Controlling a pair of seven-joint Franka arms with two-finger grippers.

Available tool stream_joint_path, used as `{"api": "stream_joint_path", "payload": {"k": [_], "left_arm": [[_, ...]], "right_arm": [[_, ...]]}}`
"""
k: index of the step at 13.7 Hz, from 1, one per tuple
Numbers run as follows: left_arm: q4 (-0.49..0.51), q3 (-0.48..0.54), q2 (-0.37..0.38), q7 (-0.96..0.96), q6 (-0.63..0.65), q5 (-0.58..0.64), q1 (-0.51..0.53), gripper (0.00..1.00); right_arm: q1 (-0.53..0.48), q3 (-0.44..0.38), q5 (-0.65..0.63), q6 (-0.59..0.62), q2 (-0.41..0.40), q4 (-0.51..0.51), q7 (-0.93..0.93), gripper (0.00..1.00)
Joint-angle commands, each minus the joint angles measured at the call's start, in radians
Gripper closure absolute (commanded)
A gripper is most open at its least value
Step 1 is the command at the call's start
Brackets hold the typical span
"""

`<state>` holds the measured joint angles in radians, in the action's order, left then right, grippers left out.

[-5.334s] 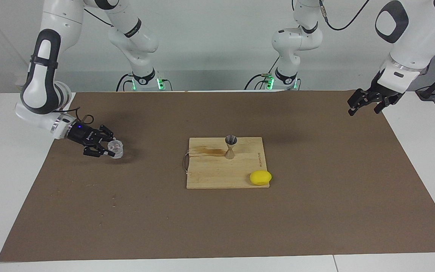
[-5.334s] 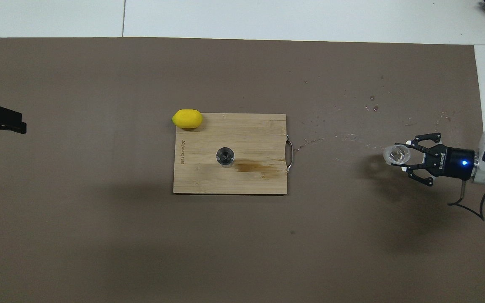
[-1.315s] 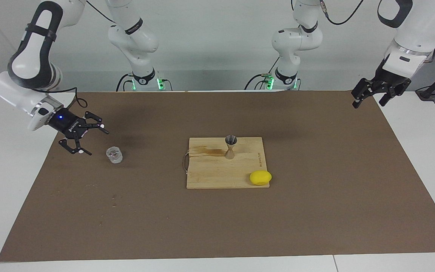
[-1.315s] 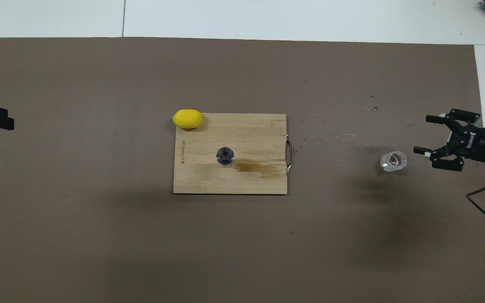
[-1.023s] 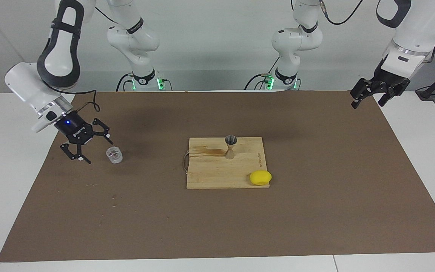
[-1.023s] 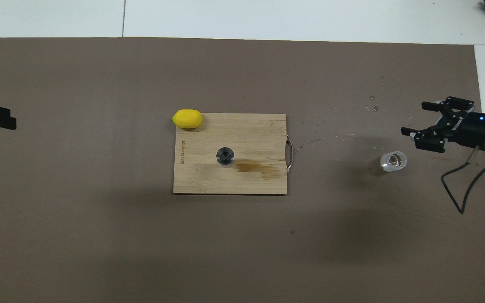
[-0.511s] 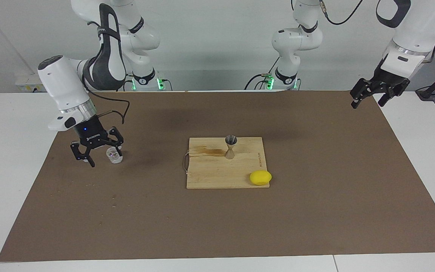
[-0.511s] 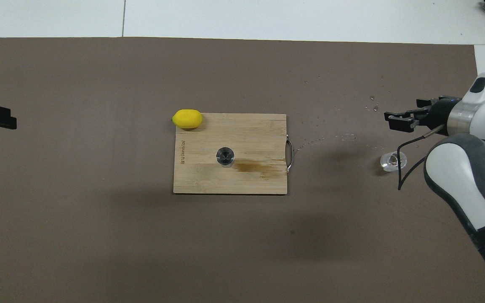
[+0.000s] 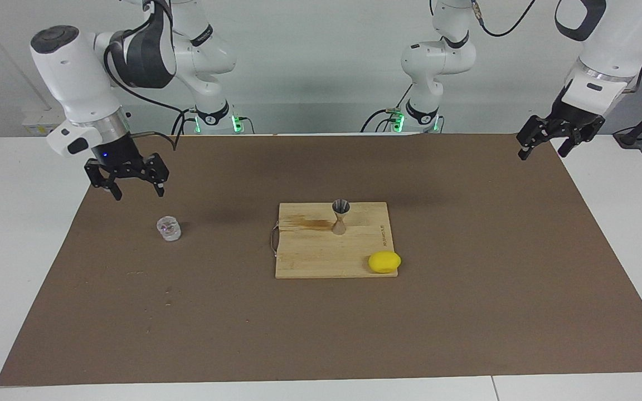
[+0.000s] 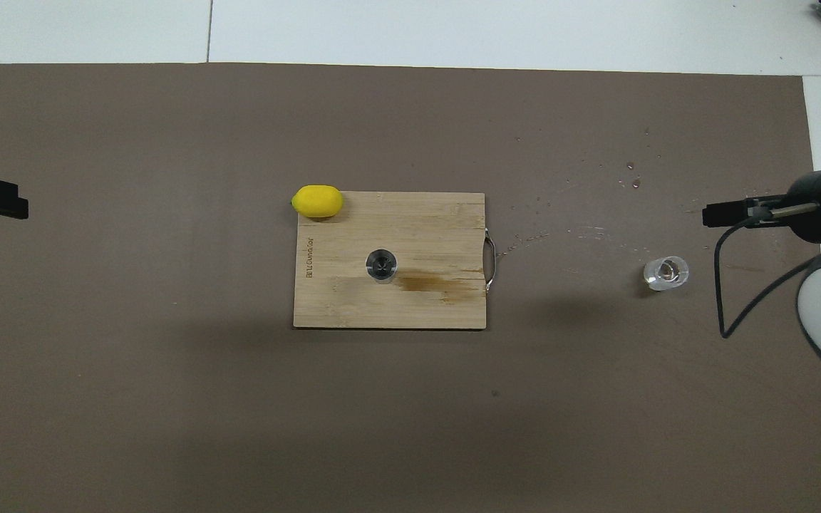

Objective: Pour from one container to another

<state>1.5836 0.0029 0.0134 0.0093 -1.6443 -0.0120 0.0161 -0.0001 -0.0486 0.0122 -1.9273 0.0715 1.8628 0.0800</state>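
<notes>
My right gripper [image 9: 134, 188] hangs with fingers spread wide, holding nothing, at eleven o'clock from the glass cup [image 9: 168, 228] on the brown mat [image 9: 466, 312]. The jigger [image 9: 340, 216] stands on the cutting board [image 9: 310, 256]; both the overhead and facing views look down into it. My left gripper [image 9: 544, 146] waits, fingers apart.

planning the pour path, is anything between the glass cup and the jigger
The cutting board's metal handle is. Brown mat, that handle and part of the board lie between the glass cup and the jigger, which stands on the cutting board; the lemon sits off that line.
</notes>
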Motion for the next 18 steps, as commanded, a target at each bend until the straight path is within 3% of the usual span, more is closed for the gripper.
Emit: {"api": "stream_joint_path", "payload": {"k": [1, 4, 6, 11, 18], "left_arm": [[-0.005, 0.006, 0.002, 0.000, -0.002, 0.017, -0.010, 0.00], [-0.005, 0.006, 0.003, -0.002, -0.002, 0.017, -0.010, 0.00], [-0.005, 0.006, 0.003, 0.000, -0.002, 0.017, -0.010, 0.00], [-0.005, 0.005, 0.003, -0.002, 0.000, 0.017, -0.010, 0.00], [-0.005, -0.004, 0.005, -0.009, -0.002, 0.017, -0.011, 0.00]], "right_arm": [[-0.014, 0.000, -0.049, 0.176, 0.034, -0.083, -0.064, 0.00], [-0.066, 0.010, -0.041, 0.380, 0.083, -0.154, -0.094, 0.00], [-0.057, 0.009, -0.078, 0.453, 0.102, -0.194, -0.105, 0.00], [-0.093, 0.015, -0.071, 0.426, 0.065, -0.220, -0.105, 0.00], [-0.063, 0.030, -0.080, 0.441, 0.076, -0.211, -0.095, 0.00]]}}
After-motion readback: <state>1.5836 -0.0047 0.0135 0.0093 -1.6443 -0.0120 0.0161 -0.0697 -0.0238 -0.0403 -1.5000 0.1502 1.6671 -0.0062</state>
